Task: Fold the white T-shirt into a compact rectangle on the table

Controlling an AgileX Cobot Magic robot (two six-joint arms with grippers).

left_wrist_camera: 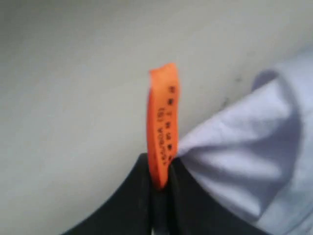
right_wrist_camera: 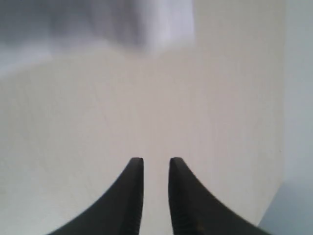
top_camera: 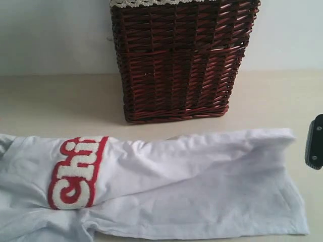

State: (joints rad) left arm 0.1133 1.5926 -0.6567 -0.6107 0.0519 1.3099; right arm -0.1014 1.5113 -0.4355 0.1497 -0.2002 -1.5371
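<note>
table: pale beige, runs the full width of the exterior view, wall behind.
white T-shirt: lies wrinkled and stretched sideways across the near part of the table. Its left end runs out of the exterior view; its right end stops short of that view's right edge.
wicker basket: dark, stands upright behind the shirt, apart from it.
letters: fuzzy white with red outline, on the shirt's left part, turned sideways.
right gripper: fingers slightly apart, nothing between them, over bare table. Shirt edge is blurred ahead of the tips, not touching.
left gripper: fingers pressed together, pinching the shirt at its tag. White cloth bunches just beside them.
orange collar tag: sticks out from between the left fingers, small dark print on it.
</note>
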